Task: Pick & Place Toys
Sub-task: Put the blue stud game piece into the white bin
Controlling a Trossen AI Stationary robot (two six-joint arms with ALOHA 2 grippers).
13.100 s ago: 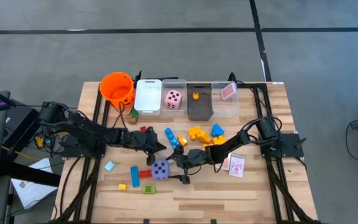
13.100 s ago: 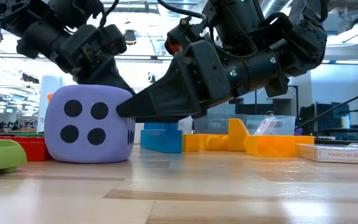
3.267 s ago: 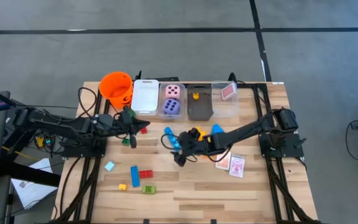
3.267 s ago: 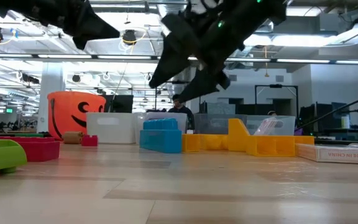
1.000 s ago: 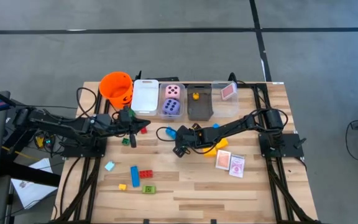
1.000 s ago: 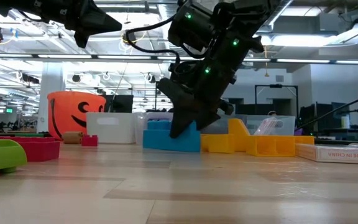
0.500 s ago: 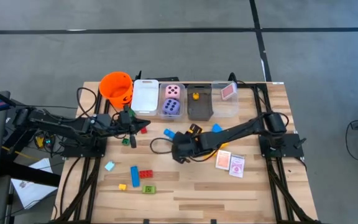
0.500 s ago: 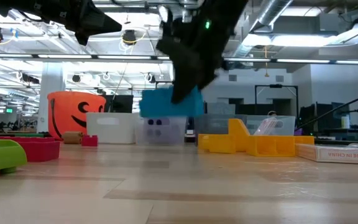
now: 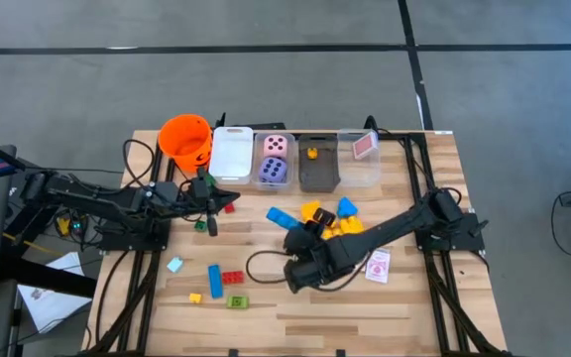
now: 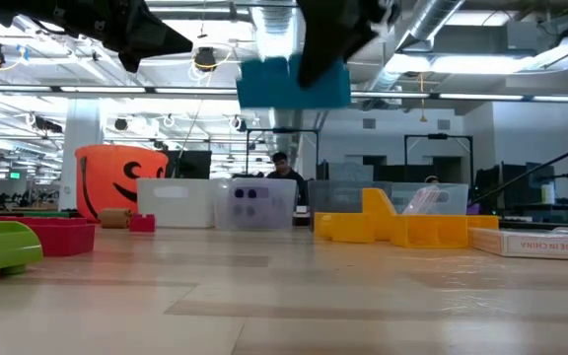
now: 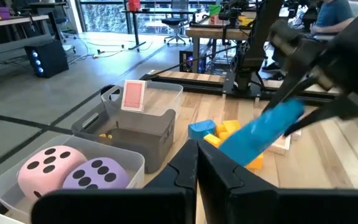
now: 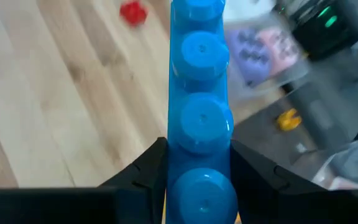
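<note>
blue block (image 10: pixel 294 82), lifted higher than before, clamped in right gripper (image 12: pixel 194 174).

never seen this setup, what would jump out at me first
Most striking is the long blue block clamped in the right tool, lifted well clear of the table. Next, the orange bucket at the table's far left corner, and the pink die and purple die together in a clear bin beside it.
</note>
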